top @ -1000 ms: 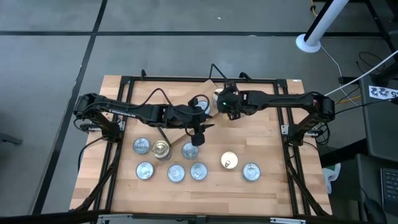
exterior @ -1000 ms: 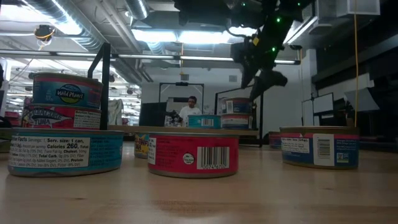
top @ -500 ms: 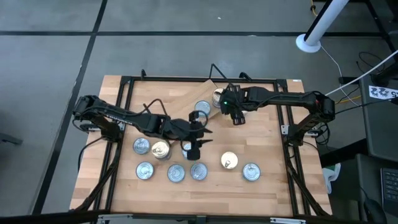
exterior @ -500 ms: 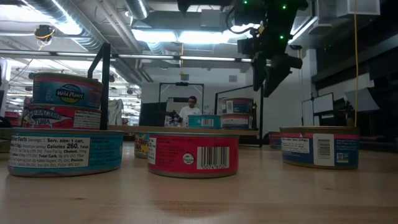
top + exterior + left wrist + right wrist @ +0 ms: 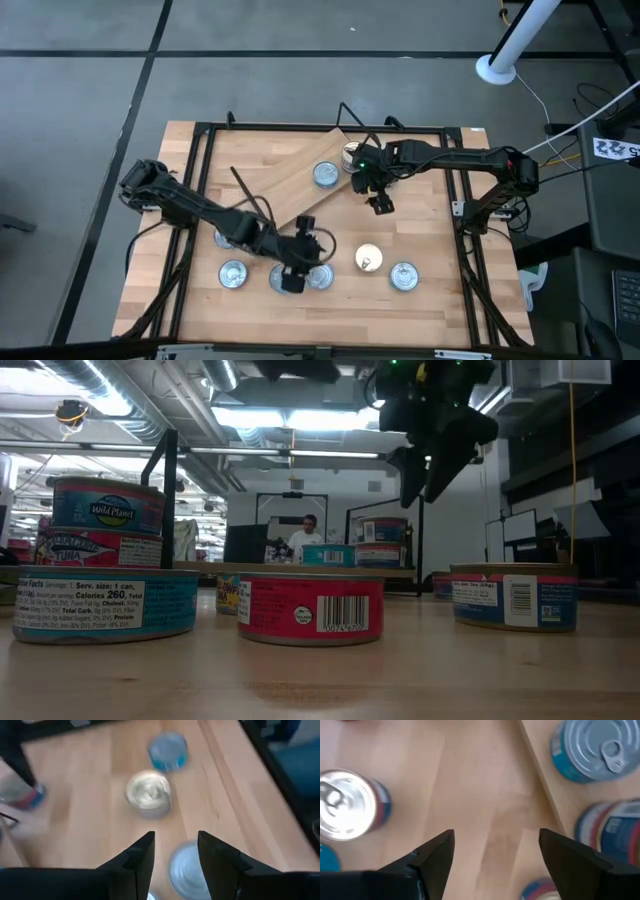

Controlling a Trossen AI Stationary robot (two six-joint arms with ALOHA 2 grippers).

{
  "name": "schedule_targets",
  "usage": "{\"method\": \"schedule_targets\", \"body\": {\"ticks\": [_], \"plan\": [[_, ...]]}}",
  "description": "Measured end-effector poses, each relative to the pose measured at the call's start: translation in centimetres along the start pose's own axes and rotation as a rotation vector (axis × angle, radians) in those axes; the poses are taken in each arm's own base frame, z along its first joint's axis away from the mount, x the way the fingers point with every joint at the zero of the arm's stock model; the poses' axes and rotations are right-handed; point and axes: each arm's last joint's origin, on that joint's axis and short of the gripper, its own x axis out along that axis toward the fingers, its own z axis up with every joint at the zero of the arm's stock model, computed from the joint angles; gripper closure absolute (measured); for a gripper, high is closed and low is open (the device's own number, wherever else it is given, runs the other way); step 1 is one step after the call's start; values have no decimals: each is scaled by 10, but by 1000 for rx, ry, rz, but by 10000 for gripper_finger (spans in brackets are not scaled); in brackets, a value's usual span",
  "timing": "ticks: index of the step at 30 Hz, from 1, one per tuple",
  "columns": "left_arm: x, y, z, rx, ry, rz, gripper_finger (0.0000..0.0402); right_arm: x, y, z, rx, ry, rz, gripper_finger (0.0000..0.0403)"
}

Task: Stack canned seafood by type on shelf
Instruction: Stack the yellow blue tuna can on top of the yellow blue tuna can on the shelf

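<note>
Your left pincer (image 5: 291,281) well above the front tins (image 5: 319,277) on the worktop (image 5: 430,300), fingers part-spread & empty, right pincer (image 5: 381,203) spread wide, empty, just off the shelf (image 5: 290,185) w/ a blue tin (image 5: 325,175) on it.

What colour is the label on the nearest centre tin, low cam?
Red, with a white barcode patch, on the centre tin. Clearest in the low view.

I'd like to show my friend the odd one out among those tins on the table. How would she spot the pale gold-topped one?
Start at the light wood shelf lying aslant on the table, then look to the loose tins in front of it. The gold-lidded tin sits toward the right, next to a silvery-blue-lidded tin. It alone has a bright cream-gold top there.
</note>
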Motion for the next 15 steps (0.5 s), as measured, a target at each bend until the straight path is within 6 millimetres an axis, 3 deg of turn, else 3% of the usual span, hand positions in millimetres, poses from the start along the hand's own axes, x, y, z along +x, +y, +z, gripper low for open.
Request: {"method": "schedule_targets", "body": {"ticks": [7, 15], "plan": [[27, -14, -22, 18, 152, 4, 256, 0, 0, 0, -1, -3, 6, 113], [60, -12, -42, 23, 272, 39, 256, 0, 3, 1, 56, -46, 108, 113]]}}
